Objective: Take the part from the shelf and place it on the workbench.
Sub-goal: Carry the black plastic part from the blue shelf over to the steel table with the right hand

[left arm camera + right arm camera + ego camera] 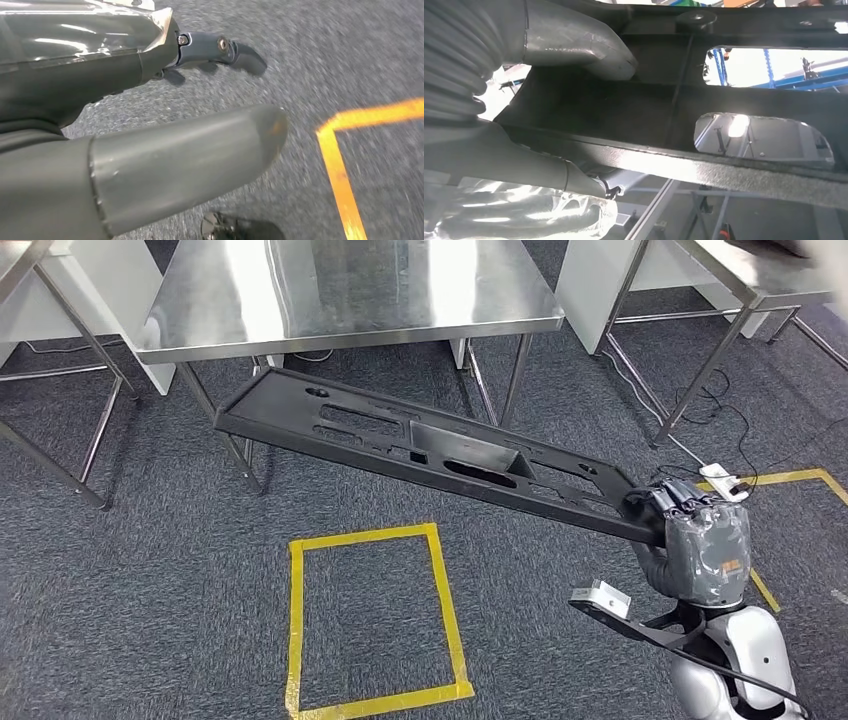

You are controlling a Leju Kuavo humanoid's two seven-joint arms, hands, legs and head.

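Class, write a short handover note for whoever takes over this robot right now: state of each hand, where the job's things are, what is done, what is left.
Right hand: grips one end of the long black plastic panel with cut-outs, thumb over its edge.
Left hand: hangs over grey carpet near yellow tape, holding nothing, fingers apart.
Panel: held in the air, far end reaching toward the shiny steel workbench, not resting on it.
Done: part in hand.
Left: carry it over the bench, set it down, release.

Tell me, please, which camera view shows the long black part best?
The head view: the whole black part is visible, held at one end by the right hand. The right wrist view shows a close piece with cut-outs. The left wrist view shows carpet and the left hand.
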